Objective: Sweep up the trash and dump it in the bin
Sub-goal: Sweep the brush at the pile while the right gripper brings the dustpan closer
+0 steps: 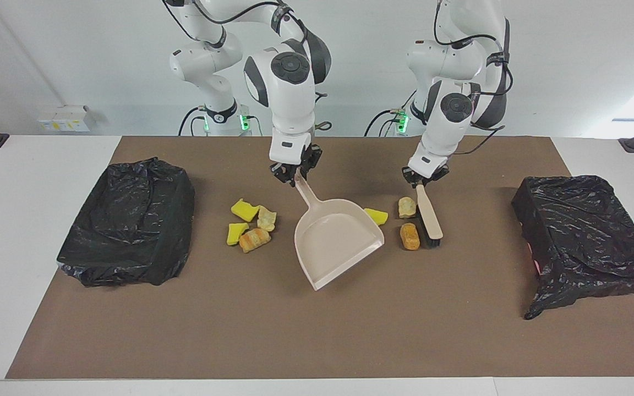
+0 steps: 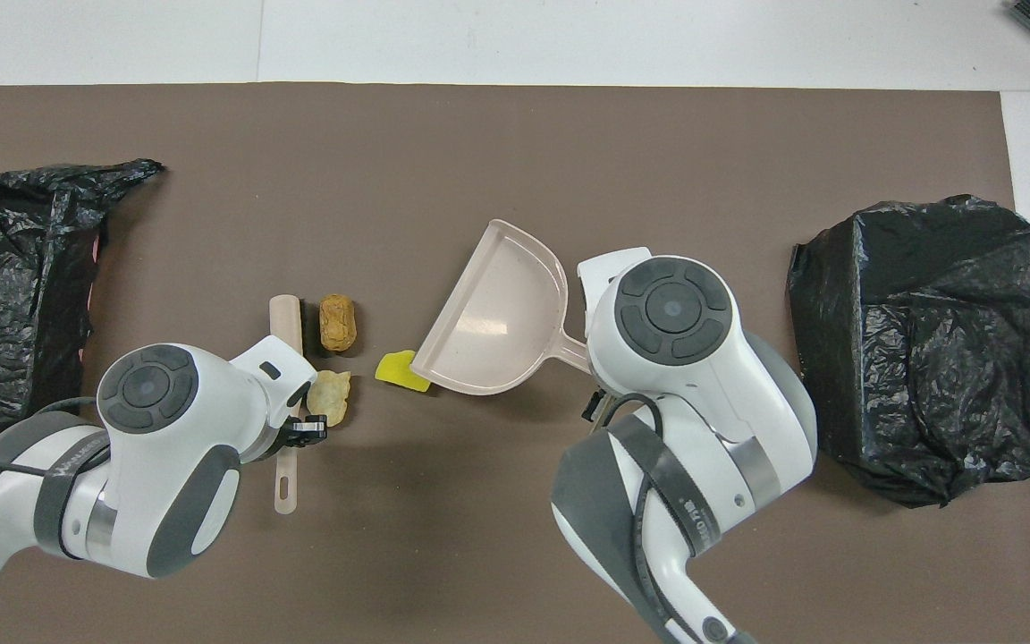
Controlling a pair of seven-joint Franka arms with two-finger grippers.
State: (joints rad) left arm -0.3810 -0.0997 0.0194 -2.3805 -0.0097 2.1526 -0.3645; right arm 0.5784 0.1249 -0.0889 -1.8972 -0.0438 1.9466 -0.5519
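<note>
My right gripper (image 1: pixel 294 176) is shut on the handle of the beige dustpan (image 1: pixel 339 242), whose mouth is angled toward the left arm's end of the table. The pan's rim (image 2: pixel 426 358) overlaps a yellow trash chunk (image 1: pixel 377 215). Beside that chunk lie a pale lump (image 1: pixel 406 207) and an orange-brown lump (image 1: pixel 409 235). Against these rests the brush (image 1: pixel 430 217), its handle held in my shut left gripper (image 1: pixel 421 180). Several more trash pieces (image 1: pixel 251 225), yellow and tan, lie on the pan's side toward the right arm's end; the overhead view hides them under the right arm.
Two bins covered in black bags stand on the brown mat (image 1: pixel 317 341): one bin (image 1: pixel 130 220) at the right arm's end, the other bin (image 1: pixel 586 236) at the left arm's end. White table borders the mat.
</note>
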